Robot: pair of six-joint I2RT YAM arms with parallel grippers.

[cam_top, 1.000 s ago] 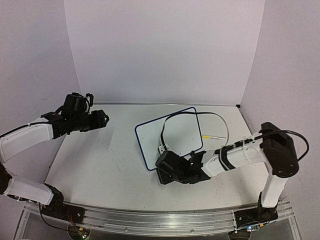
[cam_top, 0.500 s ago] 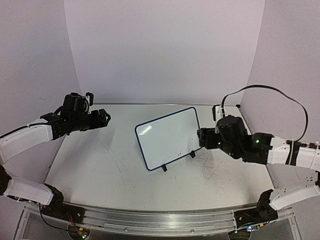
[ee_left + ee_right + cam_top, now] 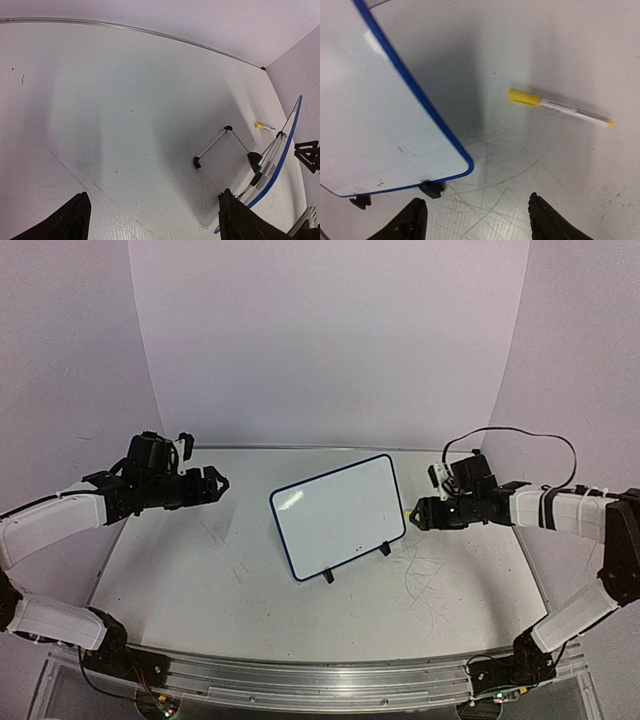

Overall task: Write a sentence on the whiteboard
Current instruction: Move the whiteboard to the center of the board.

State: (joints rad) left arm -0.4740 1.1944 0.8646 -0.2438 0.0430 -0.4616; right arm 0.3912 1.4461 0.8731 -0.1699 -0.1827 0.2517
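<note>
The right fingers [image 3: 415, 220] are spread wide and hold nothing. Ahead of them a marker [image 3: 560, 107] (yellow cap, white barrel) lies flat on the bench [image 3: 520, 40], untouched. Just beside it stands the whiteboard [image 3: 335, 515], its blue-framed lower corner near those fingers. It is tilted back on black feet [image 3: 327, 577] at the middle of the bench, and its face looks white with a pale glare at the upper left. The left fingers [image 3: 75, 222] are likewise parted wide and empty. They are held above the bench's left side, well apart from the whiteboard, whose wire stand [image 3: 215, 145] shows from behind in that wrist view.
</note>
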